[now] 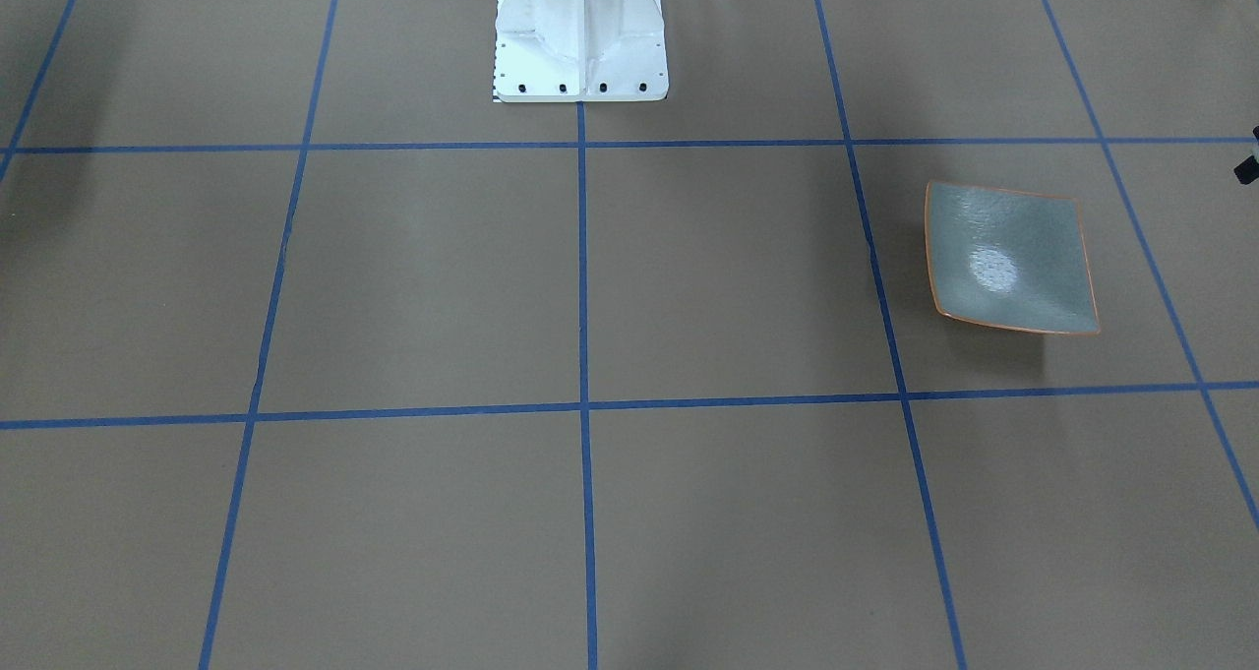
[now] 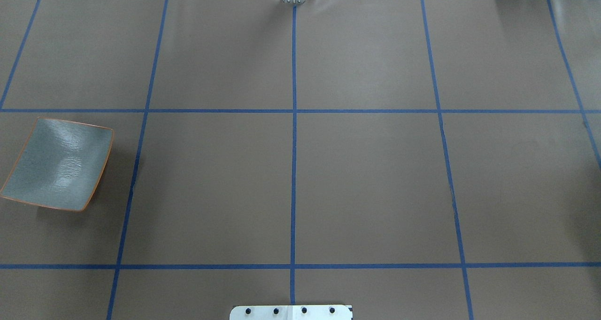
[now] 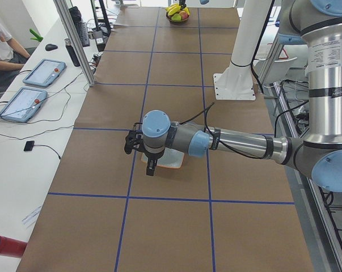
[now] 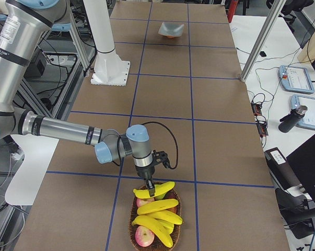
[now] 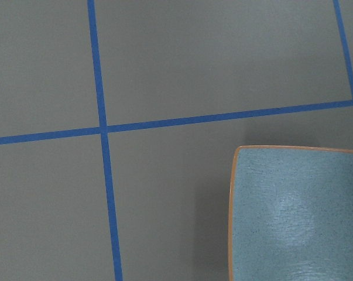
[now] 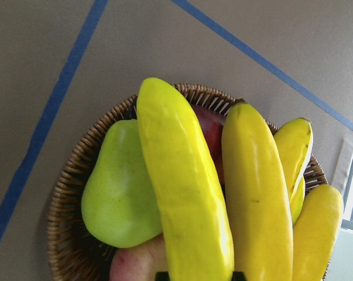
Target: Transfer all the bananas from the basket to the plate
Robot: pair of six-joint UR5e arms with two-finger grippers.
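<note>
– At the robot's right end of the table [image 2: 366, 183] we count five bananas [image 6: 182, 187] in the basket [image 6: 65, 234], with one green pear [image 6: 117, 187] and two red apples [image 4: 144, 236] beside them.
– And the plate [image 2: 61, 165]? We see one, on the robot's left side, well apart from the basket, and nothing lies on it.
– So we judge the transfer just begun: all five bananas are left to move.
– Agreed. The right gripper [image 4: 149, 187] holds the topmost banana, the left gripper [image 3: 150, 168] hovers above the plate; we cannot tell how wide the left one's jaws stand.
</note>
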